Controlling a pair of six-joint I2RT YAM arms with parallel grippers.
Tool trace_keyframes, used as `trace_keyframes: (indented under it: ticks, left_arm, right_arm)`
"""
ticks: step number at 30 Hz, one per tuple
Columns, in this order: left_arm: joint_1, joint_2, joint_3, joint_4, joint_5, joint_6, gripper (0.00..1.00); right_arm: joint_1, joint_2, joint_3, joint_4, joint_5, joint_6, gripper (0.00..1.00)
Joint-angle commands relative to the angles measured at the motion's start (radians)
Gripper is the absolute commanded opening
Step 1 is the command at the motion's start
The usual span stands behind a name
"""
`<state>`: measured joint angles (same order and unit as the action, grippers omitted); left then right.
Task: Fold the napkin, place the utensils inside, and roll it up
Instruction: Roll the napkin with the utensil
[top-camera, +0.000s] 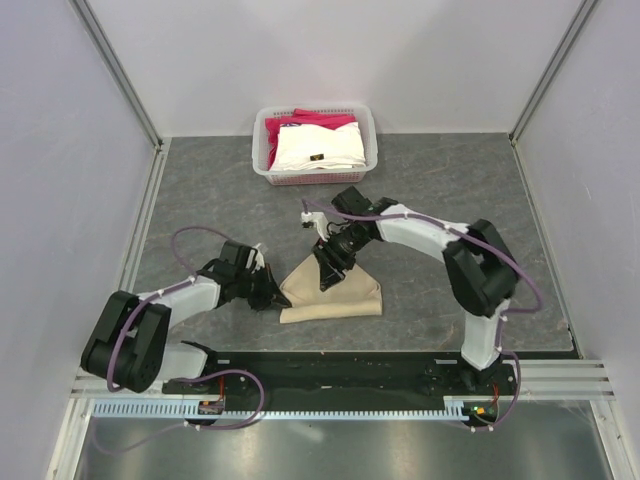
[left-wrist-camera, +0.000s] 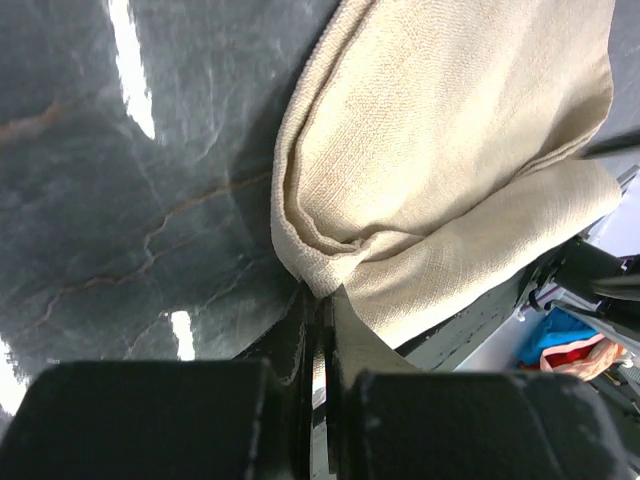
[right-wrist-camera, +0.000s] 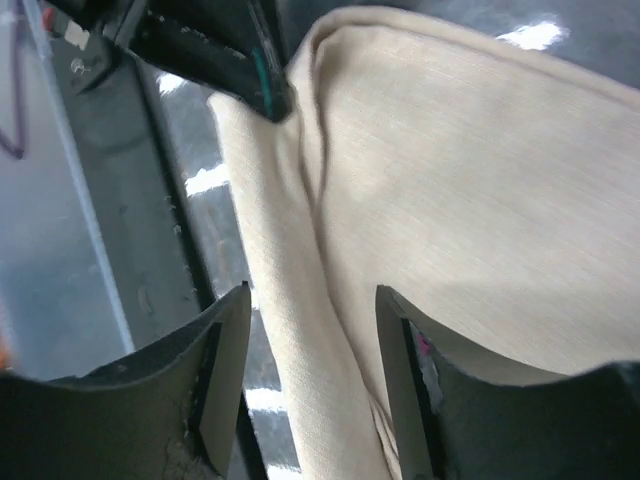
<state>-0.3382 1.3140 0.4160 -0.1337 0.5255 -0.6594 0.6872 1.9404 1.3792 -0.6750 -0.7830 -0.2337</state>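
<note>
The tan napkin lies folded in a rough triangle on the dark table, in front of both arms. My left gripper is at its left corner. In the left wrist view its jaws are shut, with the bunched corner of the napkin pinched at the tips of the left gripper. My right gripper hangs over the napkin's upper part. In the right wrist view, the right gripper is open, with a folded edge of the napkin running between its fingers. The utensils are out of view.
A white basket stands at the back of the table. It holds a white folded cloth and a pink-red folded cloth. Grey walls close in both sides. A black rail runs along the near edge.
</note>
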Motion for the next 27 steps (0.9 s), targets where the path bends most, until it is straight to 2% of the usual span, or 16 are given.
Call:
trace_keyframes:
  ticks: [1,2,4,5,9,15,27]
  left_arm:
    - [-0.002,0.042,0.046,-0.032,-0.042,0.047,0.02]
    - [-0.002,0.048,0.050,-0.035,-0.042,0.050,0.02]
    - [-0.004,0.067,0.061,-0.041,-0.039,0.053,0.02]
    - [-0.002,0.071,0.066,-0.046,-0.039,0.056,0.02]
    - [-0.002,0.102,0.086,-0.055,-0.030,0.067,0.02]
    - [-0.002,0.125,0.099,-0.057,-0.016,0.070,0.02]
    - [-0.002,0.133,0.107,-0.060,-0.010,0.081,0.02]
  right_arm:
    - [0.057,-0.240,-0.159,0.256,0.262,0.048,0.64]
    - [0.086,-0.283,-0.243,0.291,0.401,0.037,0.64]
    - [0.178,-0.398,-0.330,0.398,0.519,0.011,0.68]
    - [0.210,-0.428,-0.403,0.428,0.632,-0.001,0.69]
    - [0.375,-0.515,-0.519,0.517,0.849,-0.044,0.72]
    - [0.488,-0.476,-0.534,0.546,0.979,-0.092,0.73]
    - [0.499,-0.319,-0.468,0.577,0.936,-0.142,0.72]
